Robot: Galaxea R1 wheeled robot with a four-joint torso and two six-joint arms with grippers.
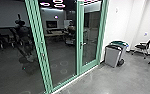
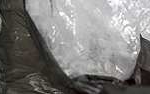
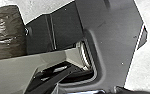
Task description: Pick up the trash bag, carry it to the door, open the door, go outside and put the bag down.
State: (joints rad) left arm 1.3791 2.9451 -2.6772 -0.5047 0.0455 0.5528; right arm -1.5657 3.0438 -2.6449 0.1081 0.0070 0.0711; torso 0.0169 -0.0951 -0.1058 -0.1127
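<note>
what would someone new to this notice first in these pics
Probably the green-framed glass doors, running from the left to the middle of the head view, with a handle on the right-hand one. Next, likely the trash bag, pale and shiny inside dark plastic, large in the left wrist view. Two bins stand against the white wall right of the doors.

From high up, the green-framed glass front and the floor are viewed forward and downward, at a slant. By the left wrist camera, the trash bag is seen from very near. By the right one, the robot's dark plate is seen closely, from above. The bag's dark plastic is shared by both wrist views.
</note>
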